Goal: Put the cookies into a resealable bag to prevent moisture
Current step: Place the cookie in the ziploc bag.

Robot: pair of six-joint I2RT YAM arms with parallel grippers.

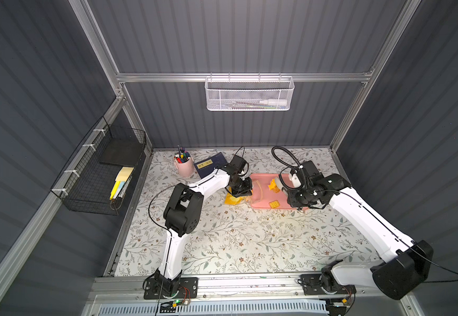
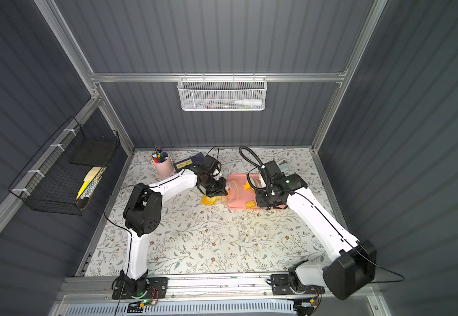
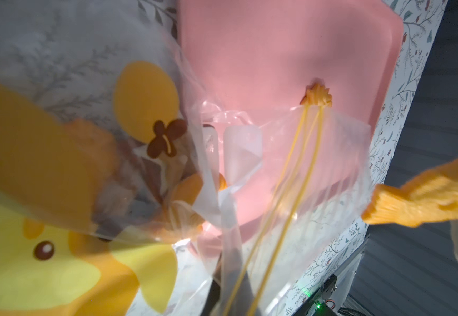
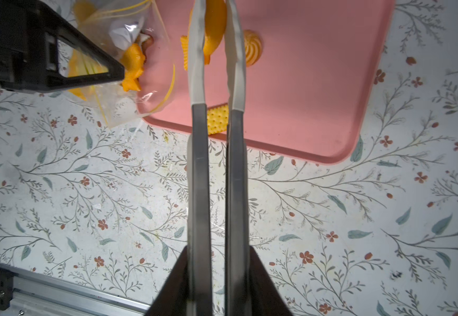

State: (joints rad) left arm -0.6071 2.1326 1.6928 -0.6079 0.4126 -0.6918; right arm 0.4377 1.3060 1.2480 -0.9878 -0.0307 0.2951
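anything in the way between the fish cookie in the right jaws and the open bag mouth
Nothing visible: only bare pink tray lies between the fish cookie and the resealable bag mouth. The swirl cookie sits on the fish cookie's other side.

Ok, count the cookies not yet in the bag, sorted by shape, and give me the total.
fish cookie: 1
swirl cookie: 1
waffle square cookie: 1
Total: 3 outside the bag
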